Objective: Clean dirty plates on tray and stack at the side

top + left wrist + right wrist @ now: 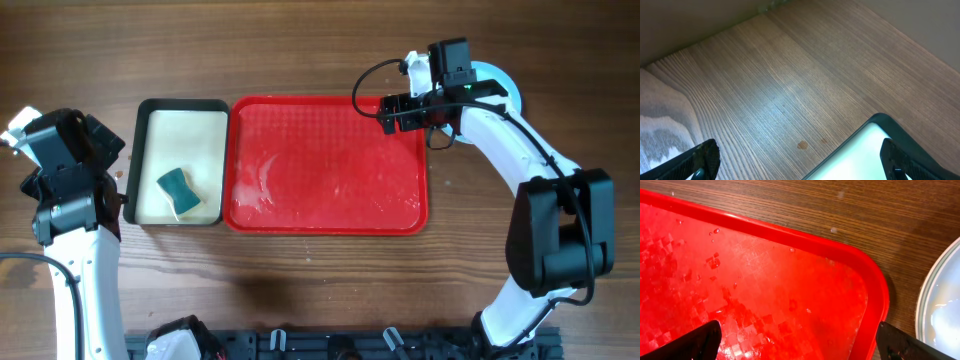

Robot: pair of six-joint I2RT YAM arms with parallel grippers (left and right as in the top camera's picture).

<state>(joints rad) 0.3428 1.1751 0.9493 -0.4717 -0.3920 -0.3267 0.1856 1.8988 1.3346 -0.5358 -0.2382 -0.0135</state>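
Observation:
The red tray [330,165] lies in the middle of the table with no plate on it; its wet textured floor fills the right wrist view [755,285]. A pale blue plate [500,80] rests on the wood to the right of the tray's far right corner, mostly hidden under my right arm; its rim shows in the right wrist view [940,300]. Whether more plates lie under it I cannot tell. My right gripper [395,112] is open and empty over the tray's far right corner [800,345]. My left gripper [800,162] is open and empty, above the wood by the cream tray's corner.
A black-rimmed cream tray [181,125] stands left of the red tray, with a teal sponge [178,190] inside; its corner shows in the left wrist view [875,145]. A small brown stain [802,145] marks the wood. Water drops lie on the red tray's floor.

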